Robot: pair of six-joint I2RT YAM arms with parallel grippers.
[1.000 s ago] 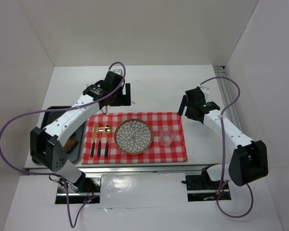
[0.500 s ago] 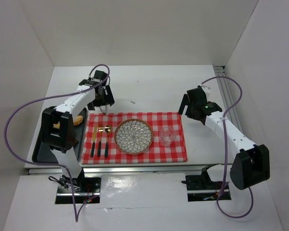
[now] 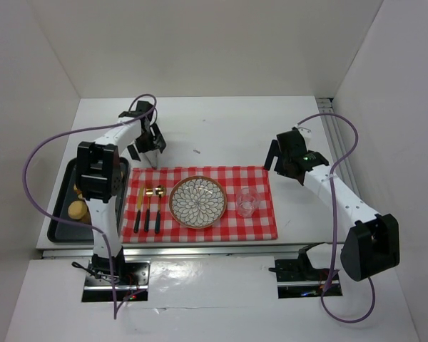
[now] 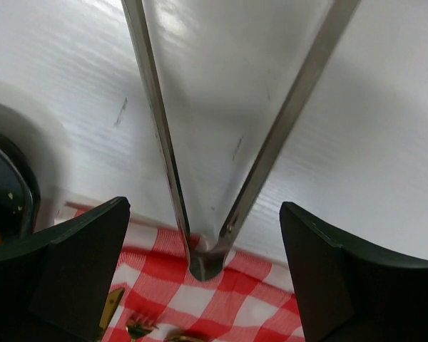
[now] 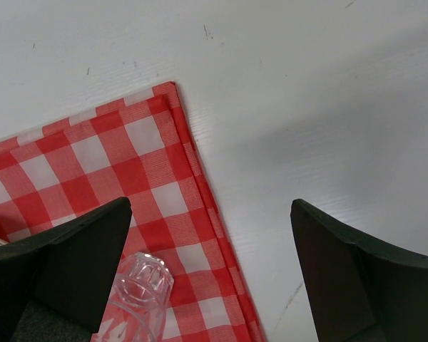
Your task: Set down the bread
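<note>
Golden bread pieces (image 3: 78, 209) lie in the black tray (image 3: 55, 226) at the left. The patterned plate (image 3: 197, 201) sits on the red checked cloth (image 3: 260, 224). Metal tongs (image 4: 164, 157) lie on the white table with their joined end at the cloth's far edge, and show in the top view (image 3: 155, 159). My left gripper (image 3: 148, 148) hangs over them, open, with its fingers (image 4: 64, 278) wide apart on either side and nothing held. My right gripper (image 3: 277, 161) is open and empty over the cloth's far right corner (image 5: 167, 96).
A clear glass (image 3: 246, 201) stands on the cloth right of the plate and shows in the right wrist view (image 5: 135, 292). Gold cutlery (image 3: 148, 206) lies left of the plate. The tray's corner (image 4: 11, 189) is just left of the tongs.
My left arm has swung left, from behind the plate to over the tongs, and its links still cover part of the tray. The right arm has barely moved.
</note>
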